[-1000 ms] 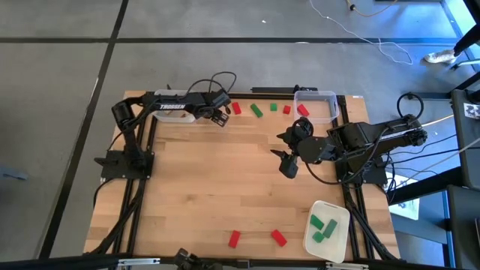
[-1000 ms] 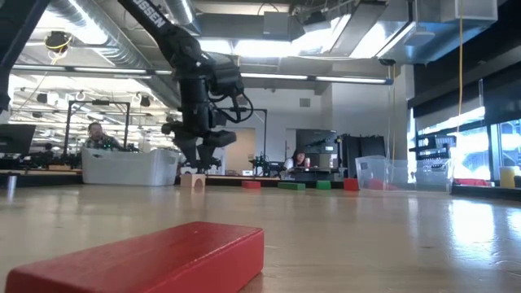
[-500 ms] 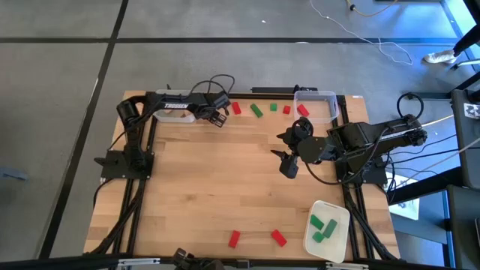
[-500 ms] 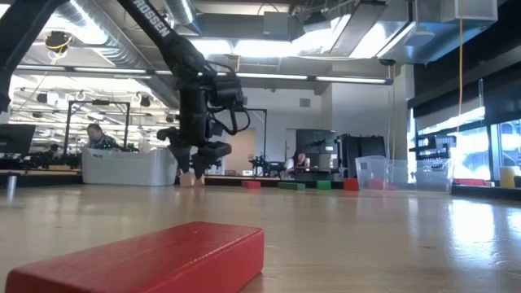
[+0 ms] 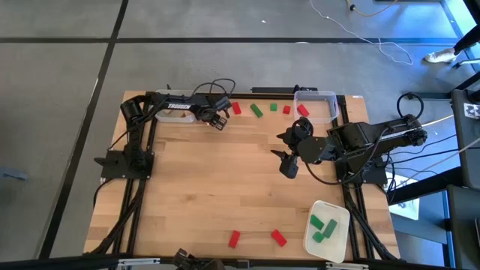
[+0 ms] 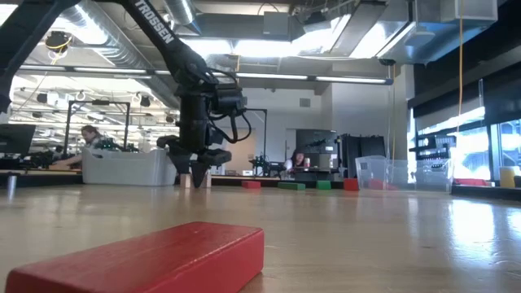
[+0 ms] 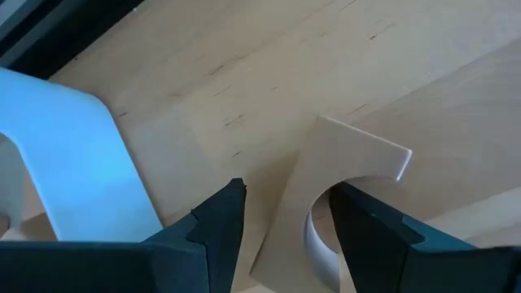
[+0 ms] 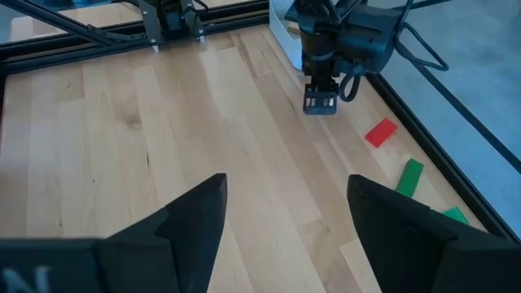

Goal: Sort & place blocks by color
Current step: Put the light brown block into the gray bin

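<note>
jaws of the left gripper [image 5: 218, 120] are standing apart around a tan wooden block [image 7: 326, 203] at the far edge of the worktop [image 5: 225, 187], one dark finger [image 7: 216, 232] showing on each side of it in the left wrist view; whether they are touching it cannot be told. that gripper is hanging just beside a white bin [image 5: 174, 115] at the far left. jaws of the right gripper [image 5: 286, 150] are also gaping wide with nothing between them, hovering over bare wood right of centre. along the far edge are lying a red block [image 5: 236, 108], a green block [image 5: 256, 111], a smaller green block [image 5: 273, 108] and a second red block [image 5: 286, 109], next to a clear bin [image 5: 324, 96] holding a red piece [image 5: 303, 110]. two more red blocks [image 5: 234, 238] are sitting at the near edge, beside a white tray [image 5: 336, 211] carrying green blocks [image 5: 324, 228].
</note>
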Controlling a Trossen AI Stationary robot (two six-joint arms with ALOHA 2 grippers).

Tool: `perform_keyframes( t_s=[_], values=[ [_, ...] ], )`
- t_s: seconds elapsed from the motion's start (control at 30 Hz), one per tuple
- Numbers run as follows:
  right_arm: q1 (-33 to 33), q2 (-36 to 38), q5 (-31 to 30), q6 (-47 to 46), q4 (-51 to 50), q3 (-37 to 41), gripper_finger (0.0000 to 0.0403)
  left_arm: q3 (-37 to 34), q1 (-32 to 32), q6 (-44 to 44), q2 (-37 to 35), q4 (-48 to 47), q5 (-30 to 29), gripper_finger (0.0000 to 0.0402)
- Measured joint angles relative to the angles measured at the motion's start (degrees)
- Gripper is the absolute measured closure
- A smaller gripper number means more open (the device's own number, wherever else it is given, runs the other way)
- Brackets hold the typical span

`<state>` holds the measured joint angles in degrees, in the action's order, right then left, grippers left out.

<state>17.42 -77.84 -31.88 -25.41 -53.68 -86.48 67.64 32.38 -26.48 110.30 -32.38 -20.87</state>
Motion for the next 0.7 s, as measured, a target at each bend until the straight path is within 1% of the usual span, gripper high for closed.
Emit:
perform_keyframes(
  t_s=[0.1,0.17,0.27,0.43,0.57,0.7],
  values=[
    [-0.01,0.00,0.00,0.00,0.03,0.00,0.0148,0.04,0.31,0.00,-0.04,-0.22,1.99,0.0231],
    [0.00,0.00,0.00,0.00,0.03,0.00,0.0148,0.04,0.19,0.02,-0.04,-0.28,2.14,0.0244],
    [0.01,0.02,0.00,0.00,0.03,0.00,0.0148,0.04,0.10,0.12,0.00,-0.50,2.53,0.0280],
    [0.00,0.00,-0.02,0.05,0.06,0.00,0.0148,0.18,-0.22,2.88,-0.52,-1.61,2.83,0.0356],
    [0.01,0.00,-0.02,0.09,0.06,0.00,0.0148,0.07,-0.81,4.47,-2.15,-2.09,2.64,0.0360],
    [-0.01,0.00,-0.03,0.11,0.06,0.00,0.0148,3.37,-0.95,5.07,-5.64,-4.32,2.29,0.0360]
  ],
)
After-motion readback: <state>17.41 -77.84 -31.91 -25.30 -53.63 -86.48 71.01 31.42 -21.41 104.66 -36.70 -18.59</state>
